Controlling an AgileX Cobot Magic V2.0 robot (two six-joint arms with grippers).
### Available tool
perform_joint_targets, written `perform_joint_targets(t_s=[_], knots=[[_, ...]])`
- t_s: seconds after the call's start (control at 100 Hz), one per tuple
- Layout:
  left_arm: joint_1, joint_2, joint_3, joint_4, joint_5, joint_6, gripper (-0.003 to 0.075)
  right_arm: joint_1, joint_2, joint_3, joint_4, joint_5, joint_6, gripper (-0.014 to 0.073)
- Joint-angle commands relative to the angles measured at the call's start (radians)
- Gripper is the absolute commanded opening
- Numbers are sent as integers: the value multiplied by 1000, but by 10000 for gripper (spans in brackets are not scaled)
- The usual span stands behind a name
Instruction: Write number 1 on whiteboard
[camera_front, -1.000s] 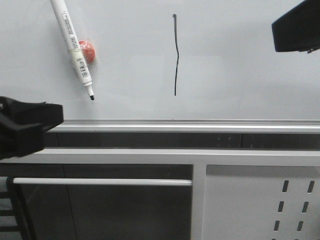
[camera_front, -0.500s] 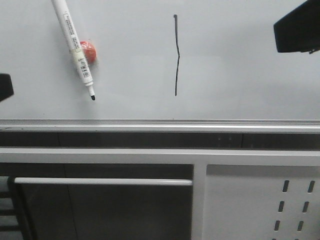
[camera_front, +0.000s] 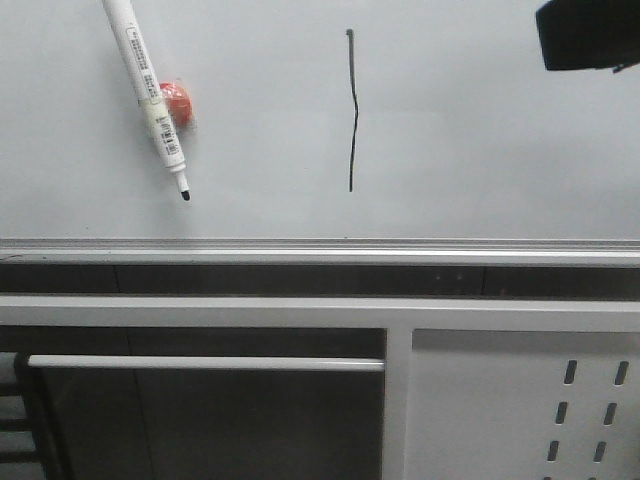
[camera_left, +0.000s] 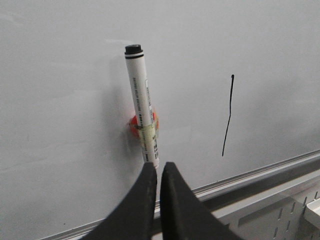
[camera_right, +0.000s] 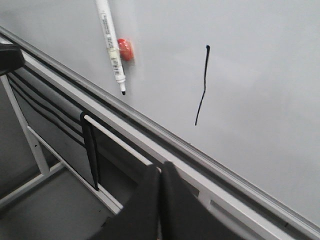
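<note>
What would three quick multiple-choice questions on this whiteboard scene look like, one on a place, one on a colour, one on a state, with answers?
1. Where is the marker pen relative to the number 1 in the front view?
A. left
B. right
C. below

2. What colour is the round holder behind the pen?
A. blue
B. orange-red
C. green

3. How are the left gripper fingers?
A. wide apart
B. closed together, empty
C. clamped on the pen

Answers: 1 A, the pen sits left of the stroke on the whiteboard. 2 B, an orange-red disc shows beside the barrel. 3 B, the fingers meet below the pen.
</note>
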Motion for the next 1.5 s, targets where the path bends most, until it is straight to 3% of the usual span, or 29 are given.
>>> perform_joint_targets(t_s=[0.0, 0.11, 0.29, 0.46, 0.81, 0.88, 1.01, 1.12, 1.19, 1.37, 1.49], knots=[[-5, -13, -35, -9, -103, 3, -18, 38, -23, -38, -78, -82, -13, -72], [-5, -13, -84, 1, -61, 14, -18, 96, -68, -44, -82, -220, -24, -72], [-5, -13, -168, 48, 47, 59, -18, 174, -171, -45, -84, -270, -73, -71], [-5, -13, -225, 50, 84, 64, -18, 186, -190, -48, -86, -483, -91, -71], [-5, -109, -252, 50, 189, 148, -18, 186, -169, -98, -103, -537, -124, -71], [-5, -159, -283, 40, 323, 200, -18, 186, -161, -101, -103, -505, -124, -71], [-5, -269, -406, 40, 715, 330, -18, 186, -150, -104, -103, -488, -124, -71], [-5, -349, -521, 40, 985, 353, -18, 186, -145, -104, -103, -490, -124, -71], [-5, -403, -561, 40, 1089, 353, -18, 186, -145, -104, -103, -490, -124, -71], [3, -586, -562, 24, 1207, 340, -18, 186, -145, -104, -103, -480, -124, -71], [70, -730, -562, 20, 1333, 285, -18, 186, -145, -104, -103, -452, -124, -71]])
